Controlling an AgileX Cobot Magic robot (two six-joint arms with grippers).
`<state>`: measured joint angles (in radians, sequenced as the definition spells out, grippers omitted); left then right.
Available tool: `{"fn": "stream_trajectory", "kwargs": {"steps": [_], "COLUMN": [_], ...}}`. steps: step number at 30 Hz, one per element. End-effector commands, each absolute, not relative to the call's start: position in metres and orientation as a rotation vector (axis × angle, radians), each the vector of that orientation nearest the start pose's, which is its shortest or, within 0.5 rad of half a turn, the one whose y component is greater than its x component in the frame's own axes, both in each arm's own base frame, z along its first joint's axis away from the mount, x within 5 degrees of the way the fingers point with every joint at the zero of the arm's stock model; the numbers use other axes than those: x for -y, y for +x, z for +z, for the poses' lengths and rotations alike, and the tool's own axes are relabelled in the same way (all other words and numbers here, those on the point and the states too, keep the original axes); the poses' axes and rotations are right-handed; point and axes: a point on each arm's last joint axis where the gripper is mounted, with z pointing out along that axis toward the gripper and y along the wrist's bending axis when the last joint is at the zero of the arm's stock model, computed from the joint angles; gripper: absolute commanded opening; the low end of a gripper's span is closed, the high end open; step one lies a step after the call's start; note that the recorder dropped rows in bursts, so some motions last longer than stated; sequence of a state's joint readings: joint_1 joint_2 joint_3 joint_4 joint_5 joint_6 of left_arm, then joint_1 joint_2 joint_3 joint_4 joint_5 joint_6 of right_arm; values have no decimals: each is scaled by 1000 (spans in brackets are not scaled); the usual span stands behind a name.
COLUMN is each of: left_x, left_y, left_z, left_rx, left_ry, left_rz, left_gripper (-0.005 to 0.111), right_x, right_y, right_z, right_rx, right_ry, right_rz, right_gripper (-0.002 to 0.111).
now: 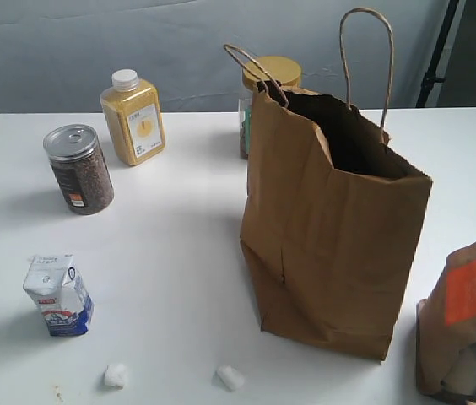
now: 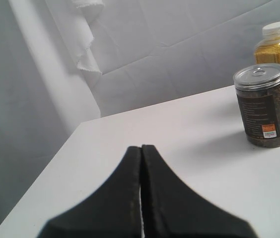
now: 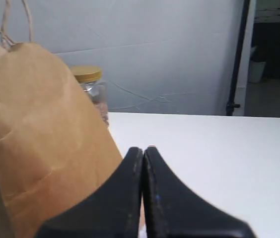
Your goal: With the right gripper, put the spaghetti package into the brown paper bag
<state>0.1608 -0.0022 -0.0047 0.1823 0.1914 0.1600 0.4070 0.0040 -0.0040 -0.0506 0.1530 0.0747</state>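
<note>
Black fingers of the right end effector (image 3: 143, 149) press tip to tip, closed on nothing, just beside the brown paper bag (image 3: 40, 144). The left end effector (image 2: 141, 148) is likewise closed and empty. On the white surface (image 1: 179, 253) the bag stands upright, mouth open (its dark inside cannot be made out). At its 11 o'clock is a yellow-lidded jar (image 1: 272, 72), at 4 o'clock a smaller bag (image 1: 466, 329) with an orange patch, and at 10 o'clock a silver-topped can (image 1: 78, 169), its label too small to read.

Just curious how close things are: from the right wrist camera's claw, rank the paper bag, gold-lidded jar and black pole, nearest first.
1. brown paper bag, right beside the right gripper.
2. gold-lidded jar, just behind the bag.
3. black pole, past the table's far edge.
</note>
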Motion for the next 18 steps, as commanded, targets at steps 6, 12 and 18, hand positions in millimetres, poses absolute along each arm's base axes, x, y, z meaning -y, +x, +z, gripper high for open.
{"fn": "stream_trajectory", "kwargs": {"steps": [6,12,18], "left_x": [-12,-12,-12], "left_y": [55,55,55], "left_z": [196,196,196], "left_rx": [-1681,-1681,-1681], "left_ry": [119,119,119], "left_rz": [397,397,397], "left_gripper": [0,0,0], "right_x": [-15,-15,-16], "right_y": [54,54,54], "right_z": [198,198,199], "right_rx": [-1655,-1648,-1632], "right_ry": [-144,-177,-228], "right_rz": [290,258,222], "right_gripper": [0,0,0]}}
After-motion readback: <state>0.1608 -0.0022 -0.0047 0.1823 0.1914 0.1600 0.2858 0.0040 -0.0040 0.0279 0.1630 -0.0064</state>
